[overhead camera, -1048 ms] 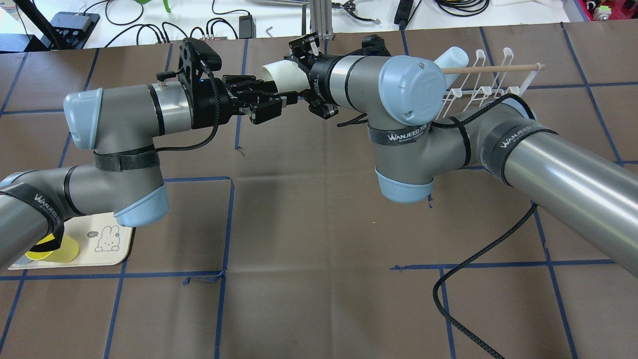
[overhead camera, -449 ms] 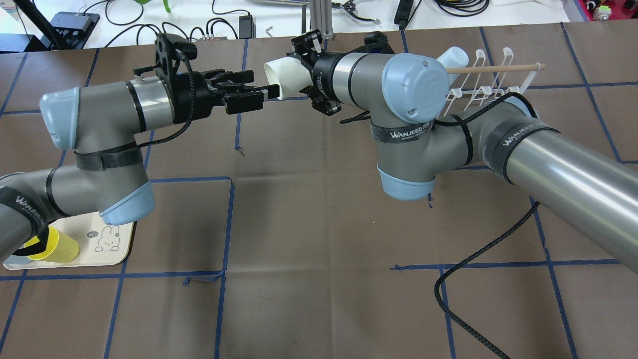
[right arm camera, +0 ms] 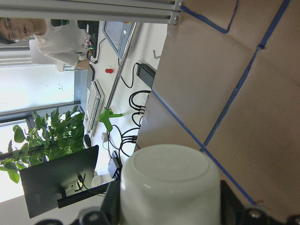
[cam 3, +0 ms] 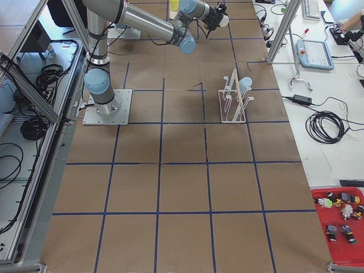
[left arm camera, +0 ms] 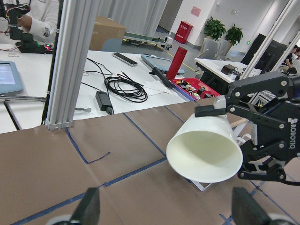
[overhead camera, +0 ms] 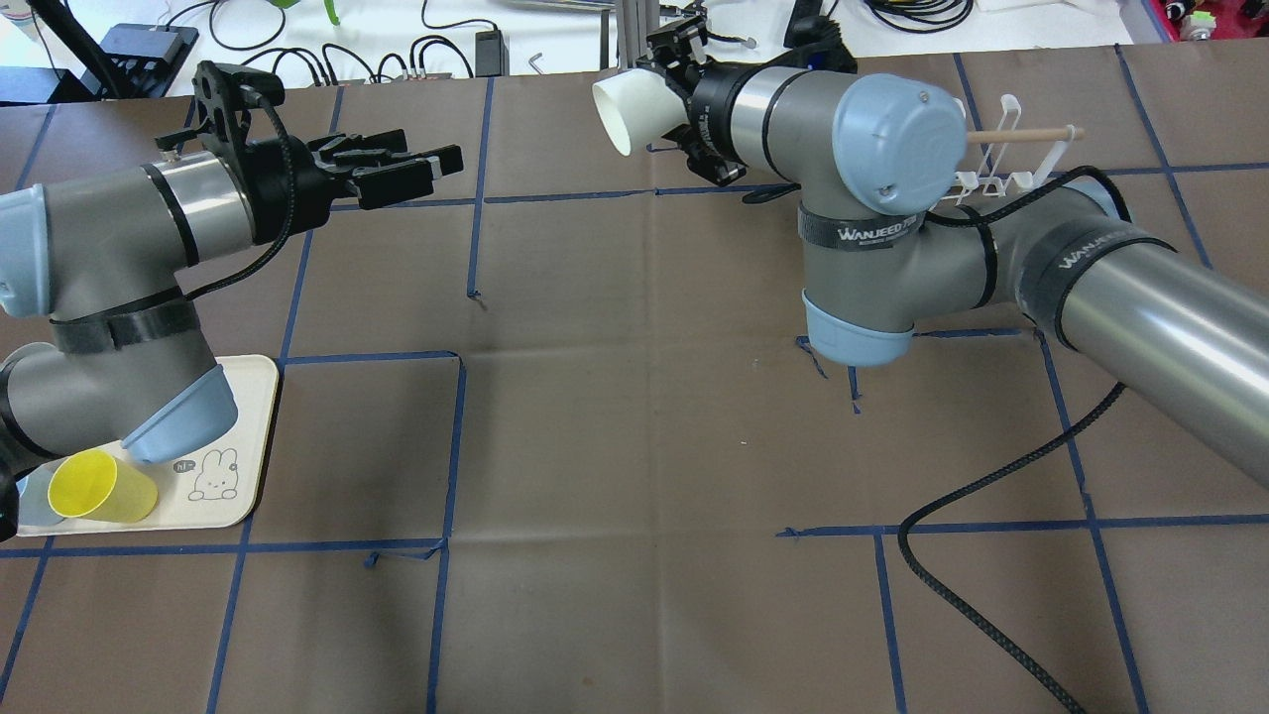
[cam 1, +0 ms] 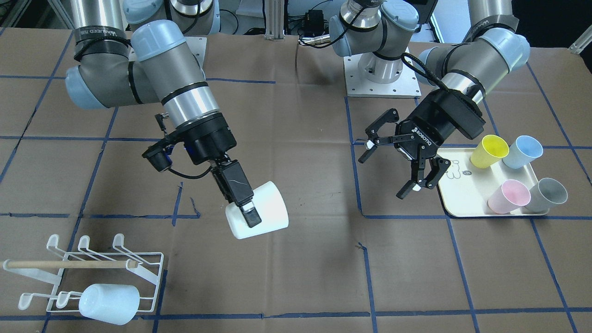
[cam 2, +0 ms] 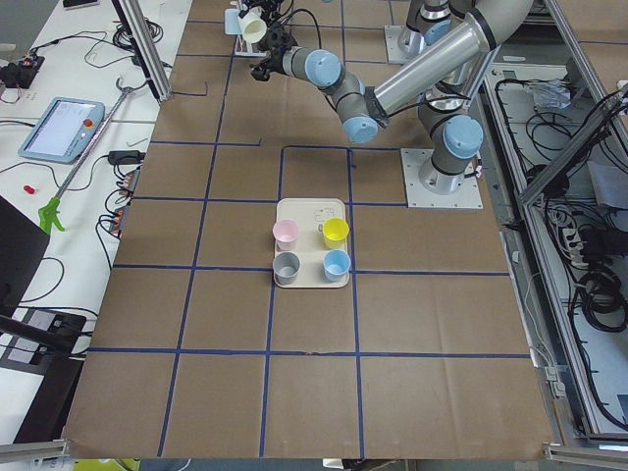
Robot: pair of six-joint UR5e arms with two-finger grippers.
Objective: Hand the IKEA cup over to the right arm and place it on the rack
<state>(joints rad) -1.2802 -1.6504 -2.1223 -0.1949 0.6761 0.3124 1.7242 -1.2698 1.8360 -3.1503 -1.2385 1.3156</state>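
Though aloft, cup well apart from rack

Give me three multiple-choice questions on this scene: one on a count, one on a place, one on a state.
1. How many cups stand on the tray? A two; B four; C six.
2. Where is the white cup? A in the right end effector; B in the left end effector; C on the tray.
3. The left end effector is: A shut on a cup; B shut on nothing; C open and empty.
Answers: 1 B, a yellow, a blue, a pink and a grey one stand there. 2 A, it grips the white cup in mid-air. 3 C, it is spread wide with nothing inside.
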